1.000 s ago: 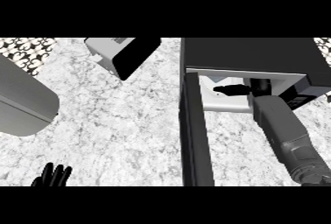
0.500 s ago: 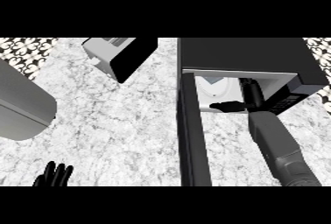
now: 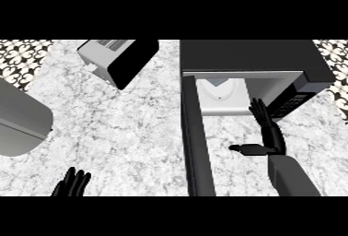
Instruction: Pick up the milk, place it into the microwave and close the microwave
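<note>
Item one: the microwave [image 3: 252,57], black, at the counter's [image 3: 129,124] far right. Its door [image 3: 195,147] stands open and runs toward us as a dark strip down the view.

Item two: the milk [image 3: 221,94], a blue-grey carton, which we find inside the microwave's lit cavity, upright as far as we can tell.

Item three: the right hand [image 3: 266,136], just in front of the cavity's mouth. We log its fingers straight and pointing into the opening, its thumb stuck out to the left. It holds nothing and is apart from the milk. Its grey forearm [image 3: 291,177] comes in from the lower edge.

Item four: the left hand [image 3: 72,183], at the lower left edge. We note its fingers up and spread, holding nothing, well apart from the microwave.

Item five: a toaster [image 3: 115,57], silver and black, at the counter's far left of centre.

Item six: a grey rounded object [image 3: 20,120] at the left edge; we cannot tell what it is.
</note>
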`<state>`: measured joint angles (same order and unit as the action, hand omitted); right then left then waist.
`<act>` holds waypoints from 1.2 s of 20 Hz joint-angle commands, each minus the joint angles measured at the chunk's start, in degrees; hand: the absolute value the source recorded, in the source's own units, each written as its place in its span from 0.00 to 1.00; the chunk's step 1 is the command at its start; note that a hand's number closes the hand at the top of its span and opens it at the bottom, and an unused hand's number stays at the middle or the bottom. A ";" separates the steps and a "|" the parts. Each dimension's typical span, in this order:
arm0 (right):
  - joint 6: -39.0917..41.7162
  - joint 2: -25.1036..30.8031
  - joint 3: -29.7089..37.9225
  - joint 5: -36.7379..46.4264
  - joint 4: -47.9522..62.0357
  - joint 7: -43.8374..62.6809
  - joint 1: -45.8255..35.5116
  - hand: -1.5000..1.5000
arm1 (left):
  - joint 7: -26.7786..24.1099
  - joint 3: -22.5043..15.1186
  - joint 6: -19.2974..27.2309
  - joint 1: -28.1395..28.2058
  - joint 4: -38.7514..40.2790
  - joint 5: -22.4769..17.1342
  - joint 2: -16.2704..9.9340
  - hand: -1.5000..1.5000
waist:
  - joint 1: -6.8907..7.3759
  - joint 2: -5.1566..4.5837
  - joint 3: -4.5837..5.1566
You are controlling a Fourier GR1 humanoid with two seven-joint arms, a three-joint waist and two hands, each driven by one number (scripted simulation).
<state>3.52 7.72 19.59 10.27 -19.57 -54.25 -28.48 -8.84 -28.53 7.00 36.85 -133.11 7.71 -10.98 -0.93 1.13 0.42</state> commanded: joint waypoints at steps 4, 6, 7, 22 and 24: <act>11.09 1.62 -0.70 -2.29 -2.88 -4.46 12.79 0.00 | -0.53 -3.18 -5.55 -4.19 5.35 -0.13 -2.96 1.00 | -0.29 -0.83 -0.35; 12.54 1.34 -0.70 -3.55 -5.99 -6.36 16.28 0.00 | -0.01 -5.59 -4.88 -5.88 7.09 3.23 -2.14 1.00 | -0.28 -0.78 -0.35; 14.94 1.50 -1.59 -3.21 -6.32 -9.04 18.52 0.00 | 4.56 -6.11 -4.61 -9.50 5.55 3.75 -0.62 1.00 | -0.67 -0.94 -0.41; 22.60 5.59 -5.51 -12.22 -32.01 -4.09 39.24 0.00 | 14.45 -7.66 -12.20 -30.23 20.84 1.94 5.10 1.00 | -0.59 -1.09 -0.37; 21.54 5.13 -6.90 -12.76 -36.37 -1.69 40.73 0.00 | 15.82 -9.04 -14.34 -30.90 23.93 1.03 4.96 1.00 | -0.52 -1.10 -0.34</act>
<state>17.49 11.42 13.47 -0.53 -50.99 -53.56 8.78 5.50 -35.97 -4.10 9.26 -114.16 9.61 -6.38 -1.48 0.08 0.06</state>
